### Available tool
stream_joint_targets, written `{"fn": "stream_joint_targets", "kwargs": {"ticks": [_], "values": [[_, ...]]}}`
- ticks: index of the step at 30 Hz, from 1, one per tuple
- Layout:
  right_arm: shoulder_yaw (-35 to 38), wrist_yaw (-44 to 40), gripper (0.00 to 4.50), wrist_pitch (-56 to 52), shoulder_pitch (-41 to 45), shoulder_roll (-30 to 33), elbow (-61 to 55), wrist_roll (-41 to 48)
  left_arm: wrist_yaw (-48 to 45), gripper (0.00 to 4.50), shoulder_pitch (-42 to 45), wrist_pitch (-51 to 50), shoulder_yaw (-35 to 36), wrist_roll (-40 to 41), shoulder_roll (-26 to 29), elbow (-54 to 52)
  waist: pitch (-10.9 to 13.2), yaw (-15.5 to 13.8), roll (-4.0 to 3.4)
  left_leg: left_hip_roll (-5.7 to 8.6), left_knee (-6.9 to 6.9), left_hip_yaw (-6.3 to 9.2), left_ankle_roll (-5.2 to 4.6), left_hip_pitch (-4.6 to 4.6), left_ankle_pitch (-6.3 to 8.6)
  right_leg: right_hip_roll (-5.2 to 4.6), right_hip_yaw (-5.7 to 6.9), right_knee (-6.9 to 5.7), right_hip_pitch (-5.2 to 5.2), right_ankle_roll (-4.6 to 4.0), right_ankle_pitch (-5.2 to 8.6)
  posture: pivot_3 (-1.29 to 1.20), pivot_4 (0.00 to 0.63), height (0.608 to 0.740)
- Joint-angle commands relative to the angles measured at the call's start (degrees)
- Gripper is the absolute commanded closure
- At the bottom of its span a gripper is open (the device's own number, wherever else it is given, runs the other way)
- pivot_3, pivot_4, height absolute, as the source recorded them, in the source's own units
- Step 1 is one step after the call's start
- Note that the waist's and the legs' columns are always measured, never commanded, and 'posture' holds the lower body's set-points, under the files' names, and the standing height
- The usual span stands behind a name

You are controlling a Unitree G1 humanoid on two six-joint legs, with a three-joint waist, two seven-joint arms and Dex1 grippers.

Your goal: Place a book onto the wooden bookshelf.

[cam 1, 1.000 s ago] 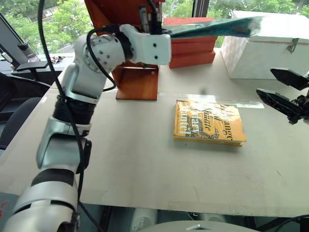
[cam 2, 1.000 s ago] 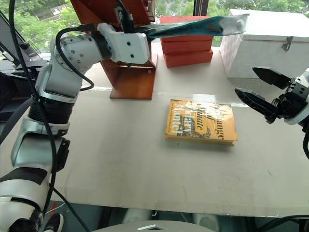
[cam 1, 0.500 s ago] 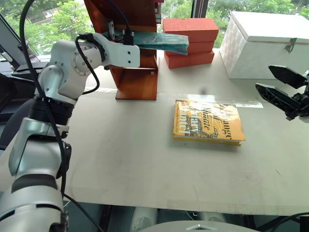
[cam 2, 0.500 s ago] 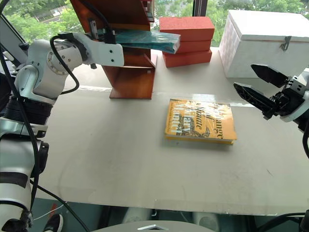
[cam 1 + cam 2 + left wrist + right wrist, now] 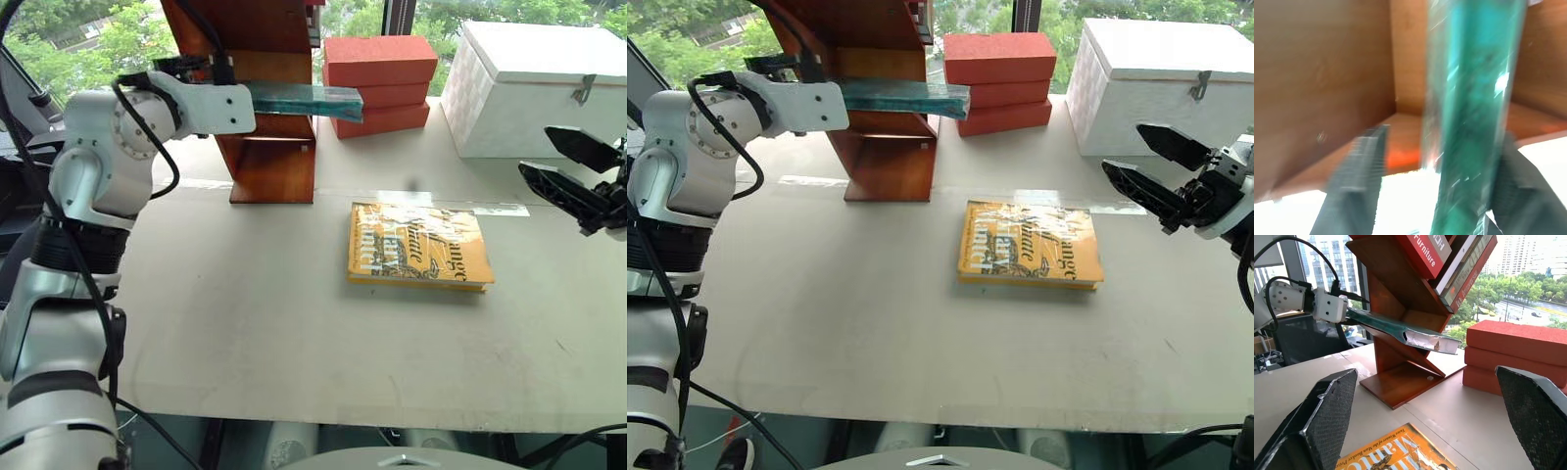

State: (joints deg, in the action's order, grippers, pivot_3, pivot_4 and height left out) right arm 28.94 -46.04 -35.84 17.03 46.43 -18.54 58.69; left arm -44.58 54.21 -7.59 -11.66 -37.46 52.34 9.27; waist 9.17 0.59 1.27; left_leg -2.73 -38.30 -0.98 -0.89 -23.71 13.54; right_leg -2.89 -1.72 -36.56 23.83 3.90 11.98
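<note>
The teal book (image 5: 906, 95) lies flat in the lower opening of the wooden bookshelf (image 5: 890, 147), its far end sticking out past the shelf's side toward the stack of red blocks (image 5: 1003, 80). The left gripper (image 5: 1435, 191) is at the book's near end; its two fingers (image 5: 1359, 176) stand apart on either side of the book, and whether they press on it cannot be told. Above the book, inside the bookshelf, other books (image 5: 1459, 259) lean on the slanted panel. The right gripper (image 5: 1151, 168) hangs in the air well to the side of the bookshelf, in front of the white chest (image 5: 1146, 69), its fingers spread wide and holding nothing. A yellow book (image 5: 1030, 245) lies flat on the table (image 5: 872, 323), between the bookshelf and the right gripper.
</note>
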Motion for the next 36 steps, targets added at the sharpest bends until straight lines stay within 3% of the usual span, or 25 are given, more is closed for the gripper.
{"fn": "stream_joint_targets", "kwargs": {"ticks": [1, 6, 15, 18, 20, 24, 26, 29, 36], "values": [[0.9, -0.4, 0.00, 1.2, 1.1, 0.1, -0.1, 0.2, -0.8, 0.11, -1.6, -4.8, 2.8, 0.0, 0.8, -3.8, 0.0, 0.0, 0.01, 0.00, 0.00, 0.00, 0.00, 0.00, 0.00, 0.00, 0.00, -0.01, 0.00, 0.01, 0.00, 0.00, 0.150, 0.740], [0.5, -1.5, 0.00, 1.8, 1.4, 0.4, 1.2, -1.0, -3.3, 0.11, -3.3, -9.7, 5.3, 3.1, 0.7, -9.1, 0.1, -0.1, 0.15, 0.00, -0.02, 0.00, 0.00, -0.09, 0.00, -0.01, 0.00, 0.05, 0.02, 0.00, -0.01, 0.00, 0.150, 0.740], [3.3, -4.1, 0.00, 2.3, -4.4, 1.3, 2.0, -3.0, -4.4, 0.11, -9.5, -14.5, 17.0, 14.3, 0.1, -23.6, 0.1, -0.1, 0.15, 0.00, 0.03, 0.01, 0.00, -0.10, 0.01, -0.01, 0.01, 0.10, 0.03, 0.01, 0.00, 0.00, 0.150, 0.740], [4.6, -3.9, 0.00, 1.7, -7.4, 0.9, 0.7, -2.3, -7.7, 0.11, -12.3, -19.3, 20.4, 21.3, -1.0, -28.8, 0.1, 0.0, 0.16, 0.00, 0.00, -0.02, 0.00, -0.08, 0.01, -0.02, -0.02, 0.09, 0.02, 0.02, 0.00, 0.00, 0.150, 0.740], [4.8, -4.4, 0.00, 2.0, -10.4, 0.5, -0.5, -3.2, -12.5, 0.11, -14.2, -27.5, 24.7, 30.4, -2.5, -31.0, 0.1, -0.1, 0.16, 0.00, 0.00, -0.02, 0.00, -0.04, 0.01, -0.01, -0.02, 0.06, 0.00, 0.02, 0.01, 0.00, 0.150, 0.740], [2.4, -6.0, 0.00, 8.2, -17.6, -1.7, -0.6, -11.3, -21.4, 0.11, -24.3, -30.5, 30.2, 43.4, -1.2, -32.5, 0.1, 0.2, 0.13, -0.02, 0.00, 0.00, 0.00, 0.02, 0.00, 0.00, -0.01, -0.02, 0.01, -0.03, 0.12, 0.00, 0.150, 0.740], [0.3, -7.9, 0.00, 14.4, -23.0, -3.3, 1.4, -18.1, -22.8, 0.11, -31.6, -34.2, 32.4, 50.5, -4.5, -36.6, 0.1, 0.3, 0.12, -0.02, 0.01, -0.03, 0.00, 0.04, 0.01, 0.00, -0.05, -0.02, 0.01, -0.13, 0.18, 0.00, 0.150, 0.740], [-1.3, -9.8, 0.00, 20.8, -29.1, -5.5, 3.3, -23.6, -17.8, 0.11, -40.1, -34.4, 32.8, 54.1, -10.9, -39.9, 0.1, -0.2, 0.12, -0.02, 0.00, -0.04, 0.01, -0.02, 0.01, -0.03, -0.05, 0.06, 0.01, -0.14, 0.19, 0.00, 0.150, 0.740], [-5.1, -11.1, 0.00, 30.4, -35.1, -9.9, 7.8, -30.4, -6.9, 0.11, -57.5, -19.4, 26.3, 51.2, -24.8, -36.4, 0.0, 0.2, 0.17, -0.01, -0.05, -0.17, 0.01, 0.38, 0.01, -0.04, -0.22, 0.05, -0.28, -0.01, 0.27, 0.00, 0.150, 0.740]]}}
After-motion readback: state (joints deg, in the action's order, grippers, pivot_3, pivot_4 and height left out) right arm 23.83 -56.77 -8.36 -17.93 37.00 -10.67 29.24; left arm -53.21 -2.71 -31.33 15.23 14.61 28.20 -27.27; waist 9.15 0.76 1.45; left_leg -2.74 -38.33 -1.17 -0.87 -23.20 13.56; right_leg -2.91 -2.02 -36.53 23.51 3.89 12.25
